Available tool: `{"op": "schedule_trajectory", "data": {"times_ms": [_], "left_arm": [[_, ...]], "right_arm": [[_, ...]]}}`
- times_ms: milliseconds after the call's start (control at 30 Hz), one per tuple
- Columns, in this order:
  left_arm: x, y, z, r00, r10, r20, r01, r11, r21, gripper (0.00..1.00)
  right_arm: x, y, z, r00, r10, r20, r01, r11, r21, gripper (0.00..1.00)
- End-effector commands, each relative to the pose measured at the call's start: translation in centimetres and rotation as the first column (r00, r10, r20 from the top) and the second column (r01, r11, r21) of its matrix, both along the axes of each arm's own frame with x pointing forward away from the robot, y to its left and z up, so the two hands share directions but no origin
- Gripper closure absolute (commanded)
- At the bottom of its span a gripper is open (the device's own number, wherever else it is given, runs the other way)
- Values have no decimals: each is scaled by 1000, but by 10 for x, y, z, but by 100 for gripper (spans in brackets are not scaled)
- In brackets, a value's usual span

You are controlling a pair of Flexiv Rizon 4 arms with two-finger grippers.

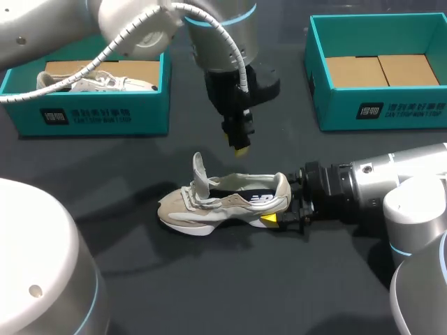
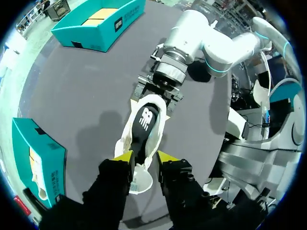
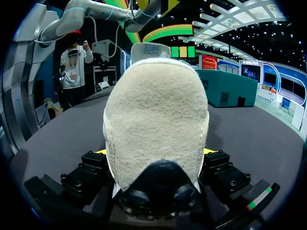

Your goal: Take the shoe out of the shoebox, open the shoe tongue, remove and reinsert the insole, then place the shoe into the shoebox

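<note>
Dark table; shoe upright, heel clamped by right gripper; left gripper above, fingers apart.

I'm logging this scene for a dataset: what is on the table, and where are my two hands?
beige fabric sneaker with white sole: 1, beige and white, mid-table, tongue standing up
left teal cardboard shoebox: 1, teal, table's far left
pale second sneaker: 1, off-white, inside the left box
right teal cardboard shoebox: 1, teal with brown floor showing, table's far right
black table: 1, black, under everything
left hand: 1, black with yellow tips, open, above the beige sneaker, not touching it
right hand: 1, black with yellow tips, shut on the beige sneaker's heel
</note>
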State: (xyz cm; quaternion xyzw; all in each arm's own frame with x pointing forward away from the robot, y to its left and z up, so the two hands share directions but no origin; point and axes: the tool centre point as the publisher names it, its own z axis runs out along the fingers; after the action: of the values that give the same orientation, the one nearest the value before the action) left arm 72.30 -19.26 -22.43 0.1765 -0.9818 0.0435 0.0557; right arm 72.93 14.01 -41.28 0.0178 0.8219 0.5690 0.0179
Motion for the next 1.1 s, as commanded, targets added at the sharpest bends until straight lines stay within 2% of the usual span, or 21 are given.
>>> {"op": "schedule_trajectory", "data": {"times_ms": [33, 100, 133, 467, 600, 700, 767, 1100], "left_arm": [[-1, -4, -8, 911, -409, 59, 408, 913, 17, 100], [-2, -4, -9, 903, -430, 17, 430, 903, -5, 100], [0, -4, -10, 916, -401, -15, 401, 916, -4, 100], [0, -4, -10, 916, -401, -15, 401, 916, -4, 100], [-21, -21, -41, 894, -448, 25, 445, 891, 87, 100], [-29, -25, -63, 875, -482, 43, 479, 876, 64, 100], [-31, -26, -77, 871, -487, 70, 480, 872, 90, 100], [-31, -26, -77, 871, -487, 70, 480, 872, 90, 100]], "right_arm": [[-1, 0, 1, 1000, -1, 1, 1, 1000, -4, 100], [-1, 0, 1, 1000, -1, 1, 1, 1000, -4, 100], [-1, 0, 1, 1000, -1, 1, 1, 1000, -4, 100], [-1, 0, 1, 1000, -1, 1, 1, 1000, -4, 100], [-1, 0, 1, 1000, -1, 1, 1, 1000, -4, 100], [-1, 0, 1, 1000, -1, 1, 1, 1000, -4, 100], [-1, 0, 1, 1000, -1, 1, 1, 1000, -4, 100], [-1, 0, 1, 1000, -1, 1, 1, 1000, -4, 100]]}}
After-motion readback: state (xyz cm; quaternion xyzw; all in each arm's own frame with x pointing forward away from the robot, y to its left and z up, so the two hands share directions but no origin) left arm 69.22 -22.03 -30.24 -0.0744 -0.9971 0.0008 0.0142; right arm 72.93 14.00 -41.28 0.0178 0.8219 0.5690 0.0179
